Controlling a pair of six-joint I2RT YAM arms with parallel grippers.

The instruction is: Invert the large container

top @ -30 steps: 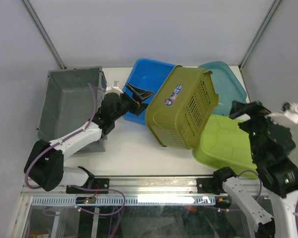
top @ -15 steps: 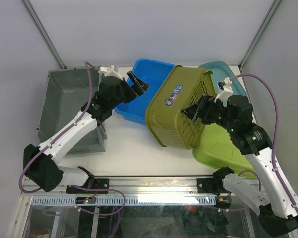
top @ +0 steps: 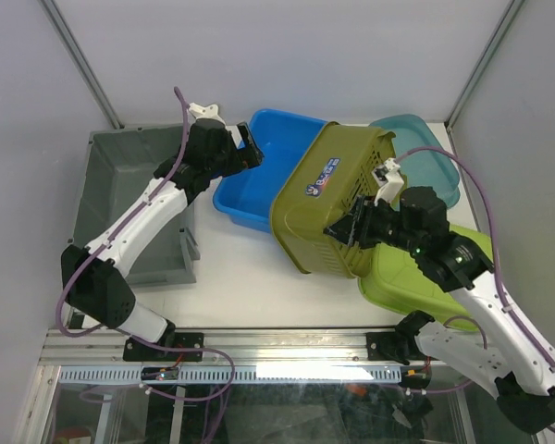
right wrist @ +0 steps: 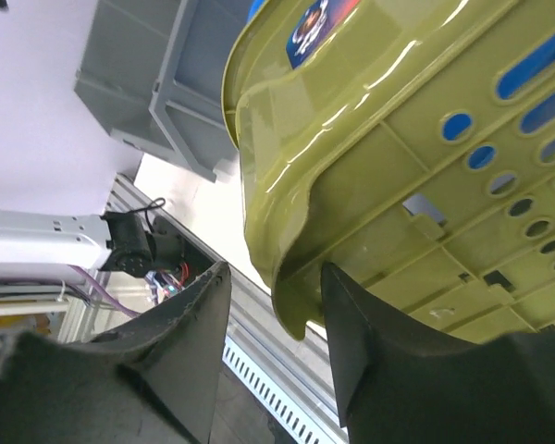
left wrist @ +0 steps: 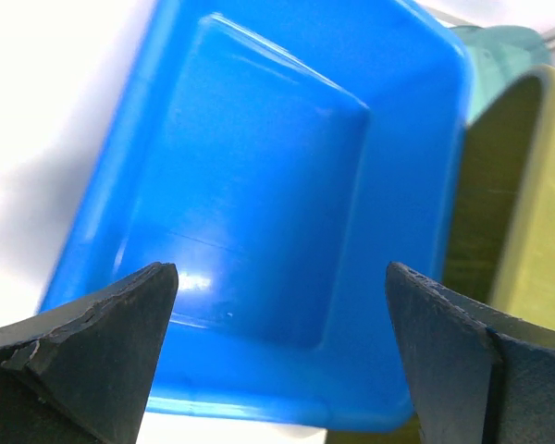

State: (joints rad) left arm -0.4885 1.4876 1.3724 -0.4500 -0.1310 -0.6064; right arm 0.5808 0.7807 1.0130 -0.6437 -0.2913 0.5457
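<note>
Okay, the olive basket [top: 338, 199] sits tilted, overlapping the blue tub [top: 245, 194] and lime bin [top: 416, 277]. Your R claw [right wrist: 273, 342] is spread, straddling its rim w/o pinching yet. Seat deeper, clamp firm, then roll the mouth toward the tabletop [top: 240, 268]. L claw [left wrist: 277, 305] hangs spread over the tub.

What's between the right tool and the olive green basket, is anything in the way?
Nothing visible. The right tool is open, and a corner of the olive green basket rim sits between its fingers. The basket is tilted, and in the top view it overlaps the blue tub.
</note>
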